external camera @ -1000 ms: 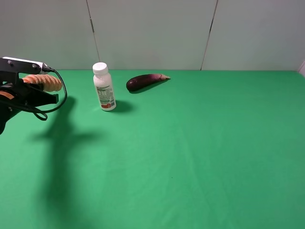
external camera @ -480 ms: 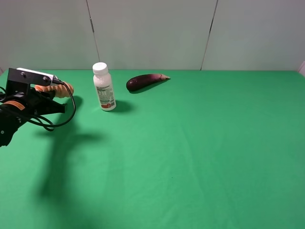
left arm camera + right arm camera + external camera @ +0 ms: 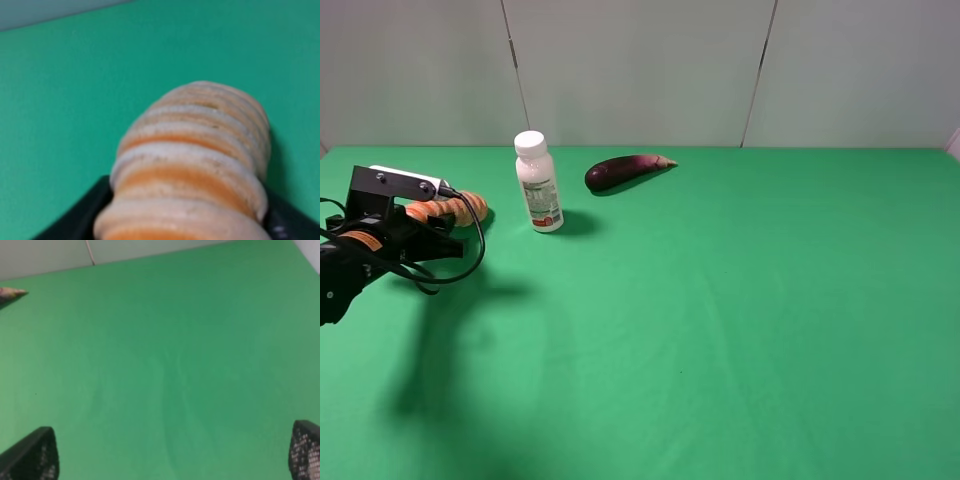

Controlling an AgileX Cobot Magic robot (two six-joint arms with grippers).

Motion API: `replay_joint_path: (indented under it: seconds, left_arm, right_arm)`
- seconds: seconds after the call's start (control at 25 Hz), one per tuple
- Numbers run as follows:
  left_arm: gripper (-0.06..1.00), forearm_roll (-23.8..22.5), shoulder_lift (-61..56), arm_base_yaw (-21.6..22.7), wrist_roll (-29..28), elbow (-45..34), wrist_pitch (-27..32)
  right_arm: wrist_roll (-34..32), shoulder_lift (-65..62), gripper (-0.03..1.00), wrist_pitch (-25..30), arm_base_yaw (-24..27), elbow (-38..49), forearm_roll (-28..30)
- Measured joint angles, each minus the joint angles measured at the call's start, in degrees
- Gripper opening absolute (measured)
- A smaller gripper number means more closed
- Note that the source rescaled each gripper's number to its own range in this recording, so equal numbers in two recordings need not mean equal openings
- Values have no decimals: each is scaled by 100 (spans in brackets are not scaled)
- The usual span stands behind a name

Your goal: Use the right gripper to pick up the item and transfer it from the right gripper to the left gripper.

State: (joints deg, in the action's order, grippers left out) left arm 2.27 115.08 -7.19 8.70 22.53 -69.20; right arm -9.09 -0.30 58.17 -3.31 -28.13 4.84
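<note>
The item, an orange-and-cream ribbed roll (image 3: pixel 461 207), is clamped in my left gripper (image 3: pixel 444 224) at the far left, low over the green table and to the left of the white bottle. In the left wrist view the roll (image 3: pixel 195 160) takes up the lower middle of the frame, with a black finger (image 3: pixel 75 220) on either side of it. My right gripper (image 3: pixel 167 455) is out of the exterior high view. In its own wrist view its fingertips (image 3: pixel 30 455) stand wide apart over bare green cloth, open and empty.
A white bottle (image 3: pixel 538 183) stands upright at the back left. A dark purple eggplant (image 3: pixel 625 170) lies behind it to the right; its tip shows in the right wrist view (image 3: pixel 10 292). The green table (image 3: pixel 740 300) ends at a grey wall.
My left gripper has come down and to the right with the roll in it, closer to the table and the bottle. The bottle and eggplant have not moved.
</note>
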Motion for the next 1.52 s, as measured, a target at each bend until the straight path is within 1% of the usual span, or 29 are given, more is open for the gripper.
replay_joint_path:
  seconds: [0.16, 0.2, 0.28, 0.44, 0.6, 0.64, 0.72, 0.84, 0.92, 1.2, 1.32, 1.4, 1.52]
  left_arm:
    - [67, 0, 14, 0, -114, 0, -27]
    - [72, 0, 14, 0, -125, 0, -33]
    - [78, 0, 14, 0, -131, 0, -33]
    - [80, 0, 14, 0, -131, 0, -33]
    - [81, 86, -236, 0, -131, -27, -16]
    - [81, 150, -348, 0, -131, -27, 28]
    - [81, 336, -724, 0, -126, -32, 431]
    - [81, 577, -1408, 0, -126, -41, 1283]
    - [81, 622, -1994, 0, -126, -49, 1919]
    - [81, 634, -3825, 0, -117, 294, 5019]
    - [81, 639, -4433, 0, -114, 511, 6227]
    - [81, 639, -4860, 0, -114, 675, 6990]
    - [81, 612, -5459, 0, -114, 877, 7828]
  right_arm:
    - [0, 0, 100, 0, 0, 0, 0]
    - [0, 0, 100, 0, 0, 0, 0]
    - [0, 0, 100, 0, 0, 0, 0]
    - [0, 0, 100, 0, 0, 0, 0]
    - [0, 0, 100, 0, 0, 0, 0]
    - [0, 0, 100, 0, 0, 0, 0]
    - [0, 0, 100, 0, 0, 0, 0]
    - [0, 0, 100, 0, 0, 0, 0]
    - [0, 0, 100, 0, 0, 0, 0]
    - [0, 0, 100, 11, 0, 0, -5]
    - [0, 0, 100, 11, 0, 0, -5]
    - [0, 0, 100, 11, 0, 0, -5]
    - [0, 0, 100, 11, 0, 0, -5]
